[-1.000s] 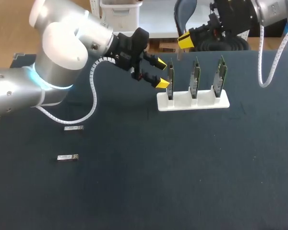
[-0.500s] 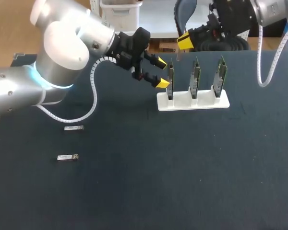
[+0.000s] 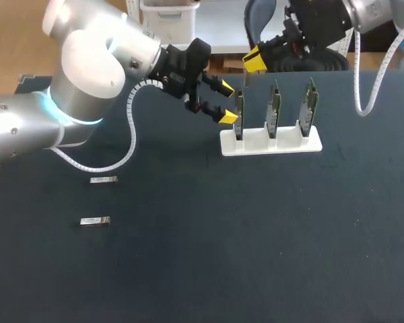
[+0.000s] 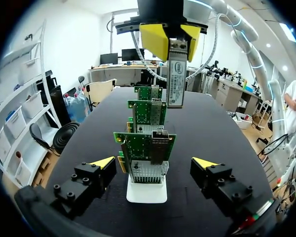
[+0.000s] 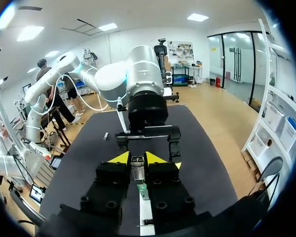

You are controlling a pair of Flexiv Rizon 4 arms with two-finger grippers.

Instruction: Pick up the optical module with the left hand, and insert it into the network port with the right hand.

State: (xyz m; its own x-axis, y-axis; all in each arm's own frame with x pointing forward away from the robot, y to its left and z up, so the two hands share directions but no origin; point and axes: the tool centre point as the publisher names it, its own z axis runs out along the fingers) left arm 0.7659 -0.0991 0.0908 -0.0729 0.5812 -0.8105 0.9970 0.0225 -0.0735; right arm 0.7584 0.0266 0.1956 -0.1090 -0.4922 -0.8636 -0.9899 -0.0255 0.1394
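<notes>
Hanging pinched in the right tool [image 5: 137, 159], the metal module [image 4: 173, 79] looks light, rigid, slippery, best gripped on its flat sides; the left tool [image 4: 154, 163] stands open.

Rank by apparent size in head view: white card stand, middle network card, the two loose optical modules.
1. white card stand: widest footprint.
2. middle network card: seen nearly edge-on, so it looks thin.
3. Tied: nearer loose optical module and farther loose optical module look alike, so they are not ranked against each other.

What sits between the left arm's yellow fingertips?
The nearest green card, upright in the white holder, framed untouched by the open left gripper, in the left wrist view.
</notes>
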